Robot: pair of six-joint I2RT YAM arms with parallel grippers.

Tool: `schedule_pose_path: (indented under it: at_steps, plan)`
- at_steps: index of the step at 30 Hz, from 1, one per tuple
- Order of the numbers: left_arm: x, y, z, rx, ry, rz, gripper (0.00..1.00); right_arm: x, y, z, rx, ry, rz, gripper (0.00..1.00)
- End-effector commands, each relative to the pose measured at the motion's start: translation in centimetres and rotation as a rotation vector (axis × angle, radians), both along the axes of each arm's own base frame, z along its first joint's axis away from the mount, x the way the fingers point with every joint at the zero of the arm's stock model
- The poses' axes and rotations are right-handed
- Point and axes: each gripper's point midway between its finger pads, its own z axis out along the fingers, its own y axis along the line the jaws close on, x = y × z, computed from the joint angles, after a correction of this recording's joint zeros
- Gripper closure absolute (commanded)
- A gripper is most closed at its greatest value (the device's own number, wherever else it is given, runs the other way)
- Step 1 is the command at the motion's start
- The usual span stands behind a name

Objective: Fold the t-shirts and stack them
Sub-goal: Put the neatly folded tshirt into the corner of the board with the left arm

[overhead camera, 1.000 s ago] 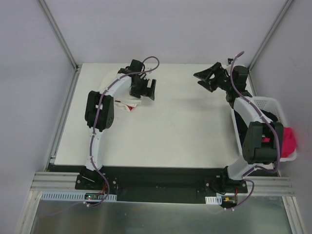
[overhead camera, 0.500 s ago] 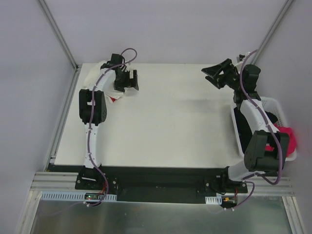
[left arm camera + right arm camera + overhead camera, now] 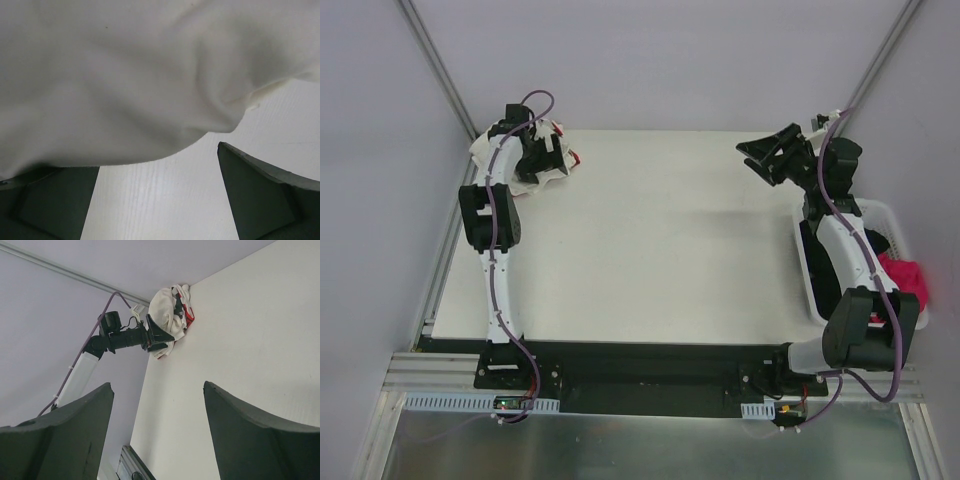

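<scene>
Touching bunched t-shirts [image 3: 166,307]: left end effector [image 3: 157,160] (jaws wide apart).

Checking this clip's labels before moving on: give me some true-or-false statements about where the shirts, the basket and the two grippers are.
1. The t-shirts lie bunched in the far-left corner of the table. True.
2. The right gripper holds a shirt. False: its jaws are open and empty, above the table.
3. The left gripper is at the shirt bundle, jaws apart, with cloth hanging over it. True.
4. The basket stands at the left edge of the table. False: it stands at the right edge.
</scene>
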Motion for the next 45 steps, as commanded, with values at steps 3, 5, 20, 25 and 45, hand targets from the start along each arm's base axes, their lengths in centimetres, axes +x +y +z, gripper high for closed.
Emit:
schedule_pose_path:
  at_steps: [3, 5, 20, 25, 45]
  plan:
    - [0.7, -2.1, 4.7, -0.056, -0.127, -0.075, 0.01, -1.3, -0.1, 1.9, -0.012, -0.068, 0.004, 0.24]
    - [-0.1, -4.3, 5.5, -0.086, -0.158, -0.127, 0.01, -1.4, 0.0, 1.9, -0.012, -0.068, 0.002, 0.24]
    - [-2.6, -7.4, 19.4, -0.134, -0.512, -0.205, 0.01, -2.6, 0.9, -0.6, -0.046, -0.046, 0.033, 0.26]
    - [-7.0, -11.8, 25.2, -0.292, -0.753, -0.318, 0.01, -2.4, 1.8, -0.8, -0.134, -0.044, 0.096, 0.26]
    - [-21.8, -10.1, 27.2, -0.15, -1.058, -0.161, 0.01, -5.2, 1.5, -0.8, -0.443, -0.132, -0.003, 0.19]
